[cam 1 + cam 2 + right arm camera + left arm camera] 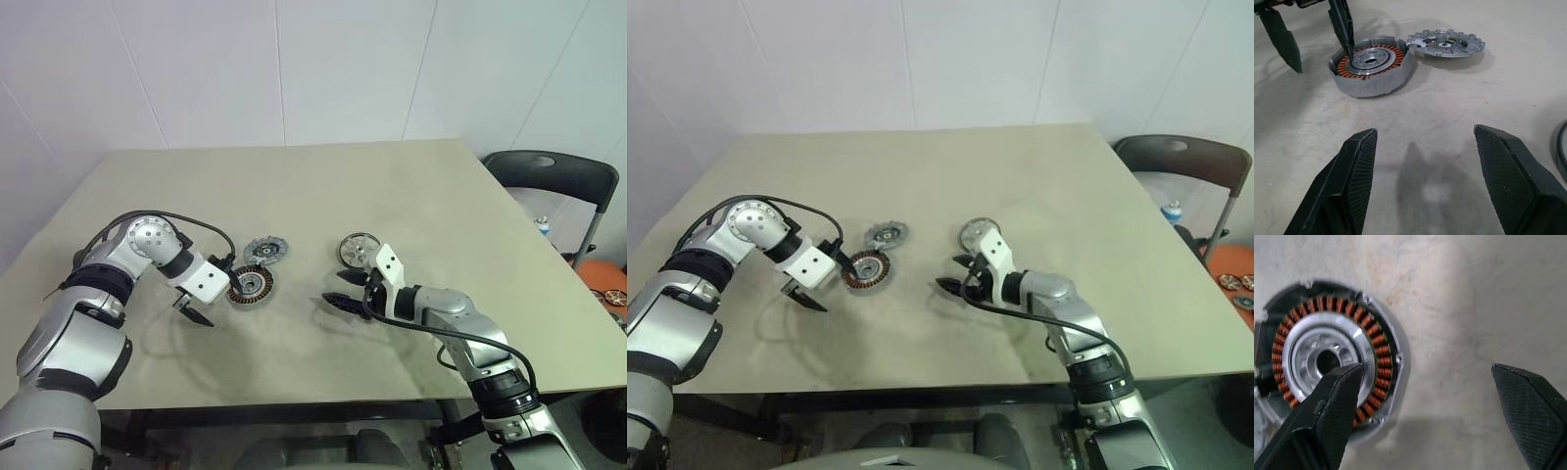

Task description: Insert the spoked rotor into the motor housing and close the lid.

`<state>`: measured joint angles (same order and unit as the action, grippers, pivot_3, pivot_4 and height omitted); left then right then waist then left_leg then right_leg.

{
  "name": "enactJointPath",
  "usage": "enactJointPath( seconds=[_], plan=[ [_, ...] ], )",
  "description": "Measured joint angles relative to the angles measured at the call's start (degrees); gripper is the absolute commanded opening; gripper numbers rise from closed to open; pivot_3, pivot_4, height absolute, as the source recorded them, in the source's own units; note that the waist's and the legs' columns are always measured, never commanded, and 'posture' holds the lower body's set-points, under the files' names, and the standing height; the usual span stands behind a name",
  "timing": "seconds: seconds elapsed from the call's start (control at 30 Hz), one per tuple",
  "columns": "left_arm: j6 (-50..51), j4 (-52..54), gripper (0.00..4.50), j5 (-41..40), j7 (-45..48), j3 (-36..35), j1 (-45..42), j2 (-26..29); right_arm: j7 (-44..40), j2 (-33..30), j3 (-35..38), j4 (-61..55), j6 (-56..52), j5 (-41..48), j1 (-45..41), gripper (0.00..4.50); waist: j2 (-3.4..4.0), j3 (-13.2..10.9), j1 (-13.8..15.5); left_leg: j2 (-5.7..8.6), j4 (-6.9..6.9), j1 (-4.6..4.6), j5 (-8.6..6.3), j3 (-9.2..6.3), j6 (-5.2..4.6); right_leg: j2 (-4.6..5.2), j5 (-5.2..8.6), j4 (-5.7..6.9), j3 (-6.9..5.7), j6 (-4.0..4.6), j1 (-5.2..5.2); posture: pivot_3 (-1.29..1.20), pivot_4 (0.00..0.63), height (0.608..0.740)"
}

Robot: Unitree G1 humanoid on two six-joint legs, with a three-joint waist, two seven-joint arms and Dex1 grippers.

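Observation:
The motor housing (250,285), a round disc with copper windings round a silver centre, lies on the table left of the middle. Just behind it lies the lid (266,249), a grey slotted disc, its edge against the housing (1371,81). The spoked rotor (359,249), a thin dark ring with silvery spokes, lies flat further right. My left gripper (1425,377) points down, open and empty. One of its fingers (1337,396) hovers over the housing's (1378,342) silver centre and the other over bare table. My right gripper (1425,147) is open and empty, low over the table beside the rotor.
The tan table (411,196) has open room behind and in front of the parts. A dark chair (554,176) stands past its right edge, with small items on an orange surface beside it. A white wall closes the back.

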<state>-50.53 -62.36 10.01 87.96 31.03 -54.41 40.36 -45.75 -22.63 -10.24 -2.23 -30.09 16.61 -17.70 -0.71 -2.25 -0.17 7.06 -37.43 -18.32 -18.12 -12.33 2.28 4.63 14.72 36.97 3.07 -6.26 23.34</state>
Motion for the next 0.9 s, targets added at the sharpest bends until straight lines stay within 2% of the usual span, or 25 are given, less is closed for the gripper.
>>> enactJointPath(
  seconds=[0.13, 0.23, 0.37, 0.6, 0.7, 0.77, 0.9],
  plan=[
    [-0.7, -0.5, 4.47, 2.1, -1.8, -0.3, -0.4, -0.5, 0.0, -0.3, 0.0, 0.0, -0.2, 0.0, 0.0, 3.32, -0.01, 0.0, 0.6, 0.00, -0.03, 0.00, 0.00, 0.02, 0.00, 0.00, 0.00, 0.00, 0.00, 0.00, -0.01, 0.00, 0.000, 0.740],
    [-1.7, -0.6, 3.91, 3.3, -3.5, -0.4, -0.4, -0.9, -0.1, -0.5, 0.0, 0.0, -0.4, 0.0, -0.1, 3.32, -0.01, 0.0, 1.0, 0.00, -0.01, 0.01, 0.00, 0.01, 0.00, 0.00, 0.00, 0.00, 0.00, 0.00, -0.01, 0.00, 0.000, 0.740],
    [-2.7, -1.2, 2.73, 5.3, -6.2, -0.4, -1.3, -1.6, -0.1, -0.5, 0.0, 0.0, -0.4, 0.1, -0.4, 3.32, -0.02, 0.0, 0.9, 0.00, -0.02, 0.00, 0.00, 0.03, 0.00, 0.00, 0.00, -0.01, 0.01, 0.00, -0.01, 0.00, 0.000, 0.740],
    [-4.2, -2.5, 2.73, 7.1, -8.8, -0.5, -1.6, -1.9, 0.2, -0.6, 0.0, 0.0, -0.4, 0.2, -0.4, 3.32, -0.01, 0.1, 1.0, 0.01, -0.04, 0.03, 0.00, 0.02, 0.00, 0.00, 0.00, 0.00, -0.01, 0.00, -0.07, 0.00, 0.000, 0.740],
    [-4.7, -2.9, 2.20, 7.3, -9.4, -0.5, -1.7, -2.0, 0.4, -0.7, 0.0, -0.1, -0.4, 0.4, -0.4, 3.32, -0.02, 0.1, 1.0, 0.00, -0.04, 0.06, 0.00, 0.02, 0.00, 0.00, 0.00, 0.00, -0.01, 0.00, -0.11, 0.00, 0.000, 0.740],
    [-4.7, -3.1, 1.62, 7.5, -10.1, -0.6, -2.0, -2.1, 0.5, -0.7, 0.0, -0.4, -0.4, 0.4, -0.4, 3.32, -0.02, 0.1, 0.9, 0.00, -0.02, 0.06, 0.00, 0.02, -0.01, 0.00, 0.00, 0.00, -0.01, -0.01, -0.09, 0.00, 0.000, 0.740],
    [-5.0, -3.4, 1.62, 8.4, -11.2, -0.6, -2.3, -2.3, 0.6, -0.9, 0.1, -0.4, -0.5, 0.5, -0.4, 3.32, 0.01, 0.1, 0.9, 0.00, 0.03, 0.06, 0.00, 0.01, -0.01, 0.01, 0.00, -0.02, -0.02, -0.01, -0.06, 0.00, 0.000, 0.740]
  ],
)
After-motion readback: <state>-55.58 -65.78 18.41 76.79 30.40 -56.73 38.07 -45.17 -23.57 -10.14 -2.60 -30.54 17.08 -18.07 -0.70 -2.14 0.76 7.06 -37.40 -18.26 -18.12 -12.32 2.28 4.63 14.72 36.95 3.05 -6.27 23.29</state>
